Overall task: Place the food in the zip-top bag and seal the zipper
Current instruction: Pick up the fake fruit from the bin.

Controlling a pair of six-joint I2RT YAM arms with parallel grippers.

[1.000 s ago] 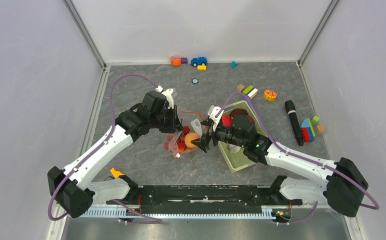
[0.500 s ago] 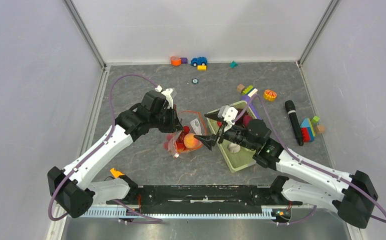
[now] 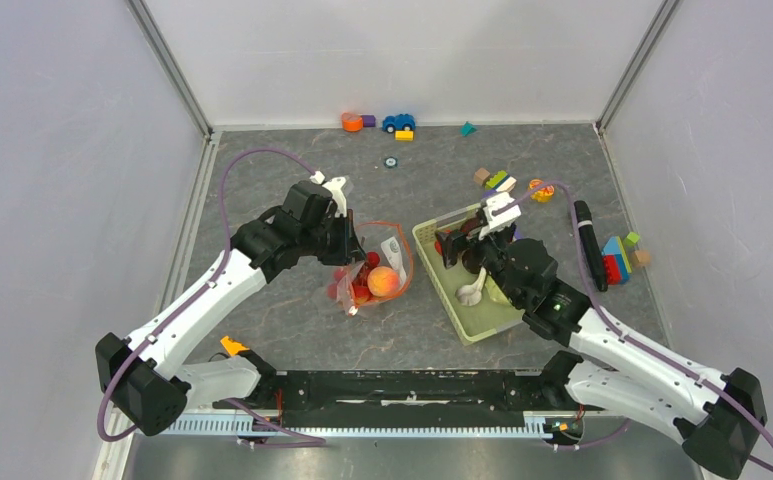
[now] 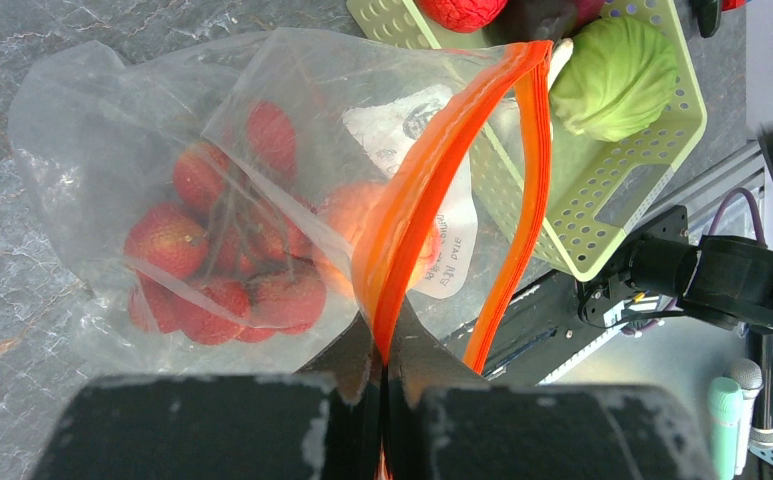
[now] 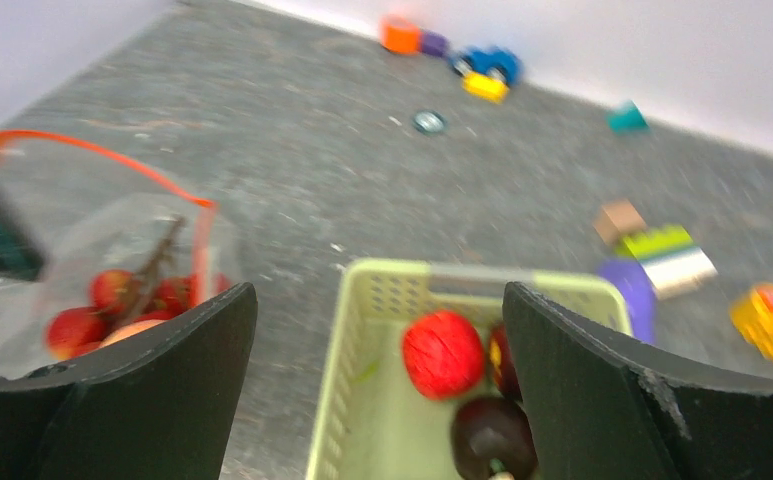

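Left-centre of the top view: the left jaws are clamped shut on the zipper (image 4: 432, 170). They pinch one lip of the zip-top bag (image 3: 362, 290) and hold its mouth up as an open orange loop. The bag's belly rests on the desk (image 3: 292, 170); inside are a clump of red fruit (image 4: 212, 270) & a peach (image 3: 383, 281).

The film looks thin, soft & crinkly, prob. w/ no stiffness of its own, so I reckon it slumps if let go. The strip is the only firm part, so that's the place to hold. For sealing I'd want the slider tab, which I can't pick out here.

Just right of the bag sits the green basket (image 3: 477, 325); touching the bag or not, can't tell. In it are a red strawberry (image 5: 444, 352), a dark plum (image 5: 492, 435) & a cabbage (image 4: 612, 75). The right jaws hang over the basket's upper end, spread wide, nothing btw. them.

The food looks light, hard, smooth & round, so it's likely to roll or squirt out of a pinch. I'd take each piece across its widest middle.

Far right: blocks (image 3: 617, 255) & a black stick-like thing (image 3: 587, 245), not mine to touch.
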